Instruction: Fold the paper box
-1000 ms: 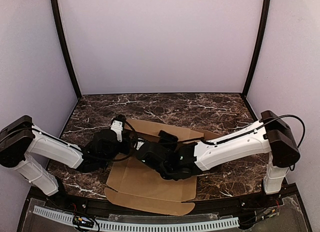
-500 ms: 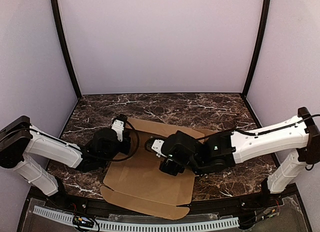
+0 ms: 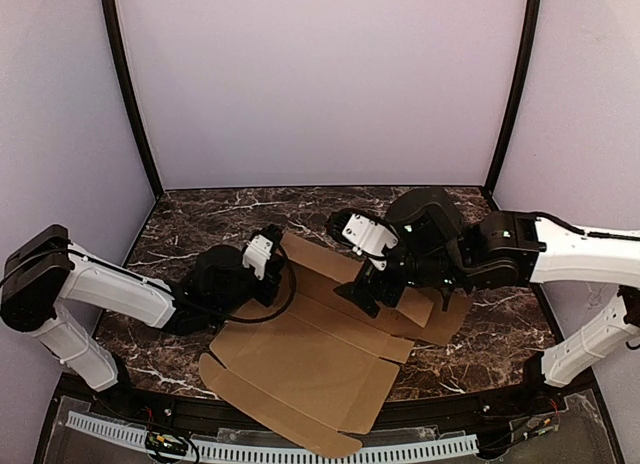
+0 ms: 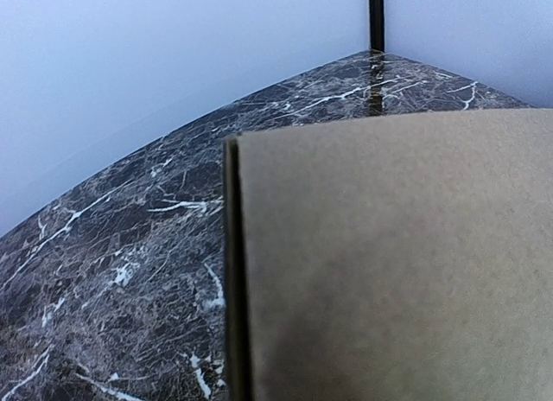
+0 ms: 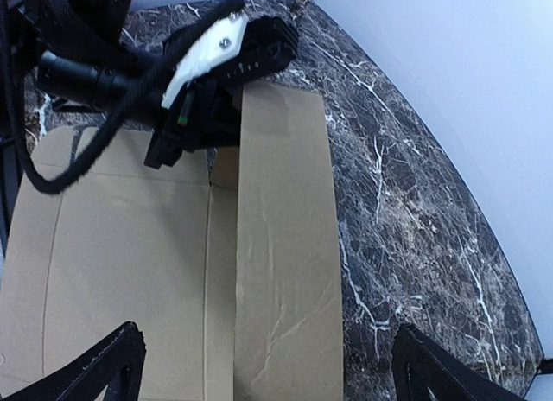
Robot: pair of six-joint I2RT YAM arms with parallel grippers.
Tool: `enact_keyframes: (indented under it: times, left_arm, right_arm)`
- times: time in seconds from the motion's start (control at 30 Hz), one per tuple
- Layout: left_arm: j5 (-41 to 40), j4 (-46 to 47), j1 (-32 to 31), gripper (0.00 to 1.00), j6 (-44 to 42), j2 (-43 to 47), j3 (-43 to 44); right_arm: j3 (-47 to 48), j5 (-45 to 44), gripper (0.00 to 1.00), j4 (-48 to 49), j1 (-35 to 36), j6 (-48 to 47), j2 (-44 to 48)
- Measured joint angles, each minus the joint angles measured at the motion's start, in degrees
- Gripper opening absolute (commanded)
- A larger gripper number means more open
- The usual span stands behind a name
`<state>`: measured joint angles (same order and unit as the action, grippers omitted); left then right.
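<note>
The paper box [image 3: 310, 364] is a partly folded brown cardboard sheet with flaps and creases, lying at an angle on the marble table. My left gripper [image 3: 270, 272] sits at the sheet's far-left edge. In the left wrist view the cardboard [image 4: 397, 263] fills the right side and hides the fingers, and it appears shut on that edge. My right gripper [image 3: 365, 294] hovers over the sheet's far strip [image 5: 285, 245]. It is wide open and empty, with its fingertips [image 5: 112, 366] far apart. The left gripper [image 5: 194, 116] shows at the strip's corner.
The marble table [image 3: 200, 224] is enclosed by pale walls with black posts [image 3: 130, 94] at the back corners. A white perforated rail [image 3: 300, 449] runs along the near edge. The sheet's near flap reaches almost to that edge.
My right arm has swung back and to the right, lifting off the sheet's middle. The sheet has shifted right and turned, and its far side still stands up. My left gripper has moved slightly right with it.
</note>
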<state>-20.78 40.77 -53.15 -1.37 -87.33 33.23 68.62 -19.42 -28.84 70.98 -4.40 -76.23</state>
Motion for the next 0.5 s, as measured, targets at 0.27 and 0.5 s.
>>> enact_keyframes:
  times: [0.27,0.5]
  left_arm:
    - [9.31,0.76,1.16,0.01,-2.43,-4.66,4.20]
    - [14.01,2.08,1.55,0.01,-2.29,-7.85,5.27]
  right_arm:
    - [2.10,8.92,0.57,3.91,-7.89,1.99,-0.63]
    - [2.34,11.78,0.10,10.99,-12.17,5.09,-5.55]
